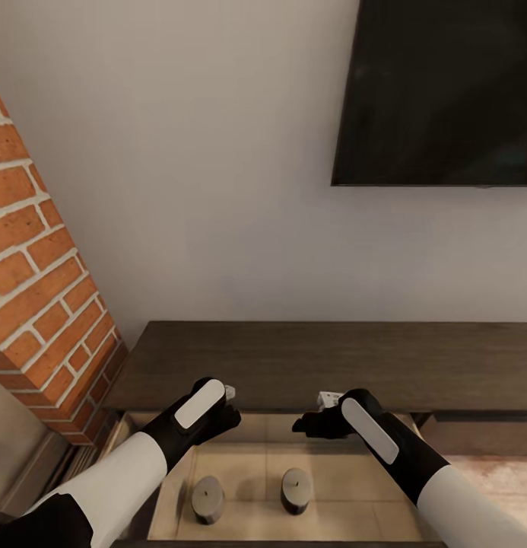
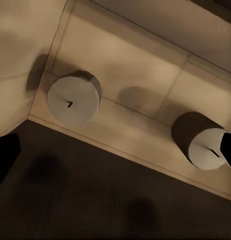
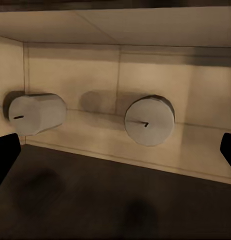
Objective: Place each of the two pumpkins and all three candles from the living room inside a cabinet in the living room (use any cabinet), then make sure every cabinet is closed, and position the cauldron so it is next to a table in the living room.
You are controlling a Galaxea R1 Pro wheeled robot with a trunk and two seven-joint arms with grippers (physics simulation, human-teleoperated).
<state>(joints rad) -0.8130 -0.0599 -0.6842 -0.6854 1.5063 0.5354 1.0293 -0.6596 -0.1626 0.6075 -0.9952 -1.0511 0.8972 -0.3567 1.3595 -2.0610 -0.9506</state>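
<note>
drawer point(image 1: 354, 495): pulled open, two candles upright inside, left candle point(image 1: 207, 499) and right candle point(image 1: 296, 490) apart | left gripper point(image 1: 226, 411): above drawer, fingers spread wide, empty | right gripper point(image 1: 312, 420): same, wide, empty | cabinet point(image 1: 331, 361): behind | TV point(image 1: 446, 91): on wall

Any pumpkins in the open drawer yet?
No. Head view shows just two candles standing on the floor of the drawer.
</note>
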